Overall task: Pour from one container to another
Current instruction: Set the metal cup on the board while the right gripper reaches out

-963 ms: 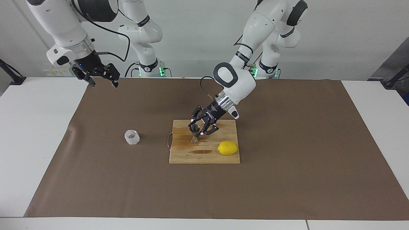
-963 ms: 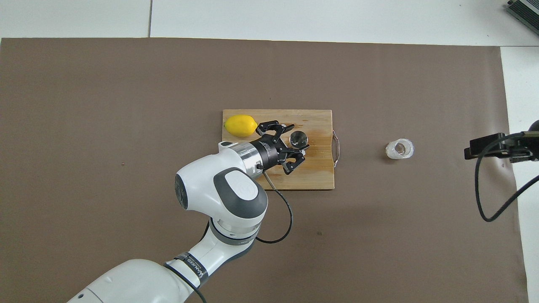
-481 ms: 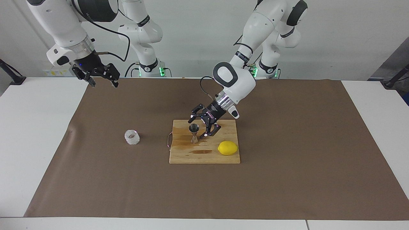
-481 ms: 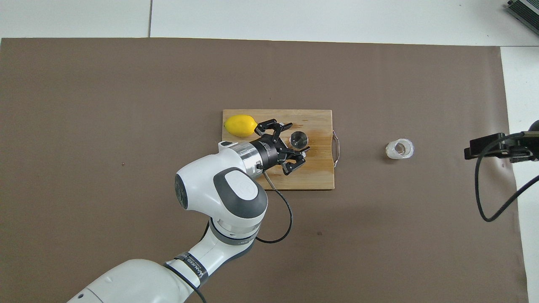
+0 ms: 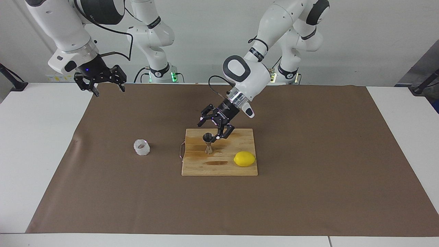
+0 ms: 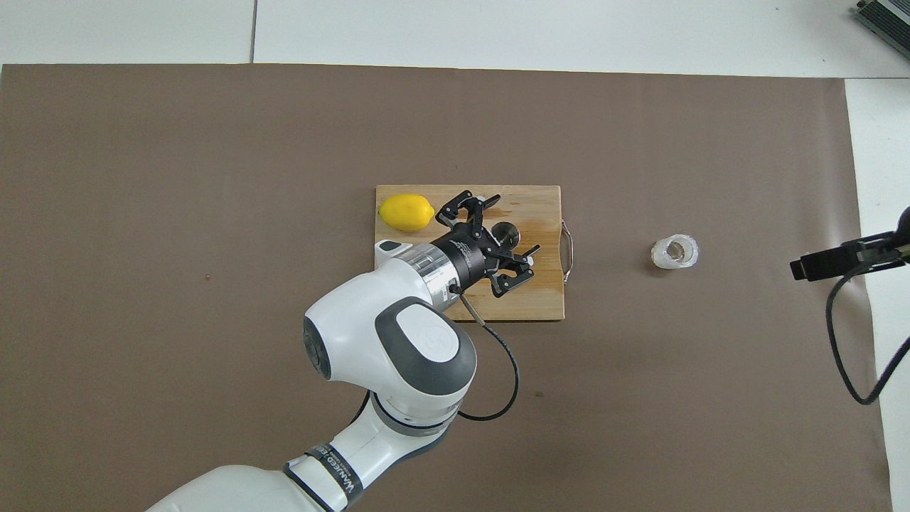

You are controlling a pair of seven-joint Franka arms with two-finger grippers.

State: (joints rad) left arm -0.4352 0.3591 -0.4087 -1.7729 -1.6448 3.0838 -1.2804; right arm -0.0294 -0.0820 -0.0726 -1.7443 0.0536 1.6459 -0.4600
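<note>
The steel hourglass jigger stands upright on the wooden cutting board; it also shows in the overhead view. My left gripper is open and empty, raised just above the jigger and apart from it; in the overhead view it partly covers the jigger. The clear faceted glass cup stands on the brown mat beside the board, toward the right arm's end of the table, and also shows in the overhead view. My right gripper waits open in the air over the mat's edge by its base.
A yellow lemon lies on the board's corner toward the left arm's end, farther from the robots than the jigger. The board has a metal handle facing the cup. A brown mat covers the table.
My left gripper, which flanked the jigger, has lifted up off it. The jigger stays standing on the board. My right gripper shifted slightly.
</note>
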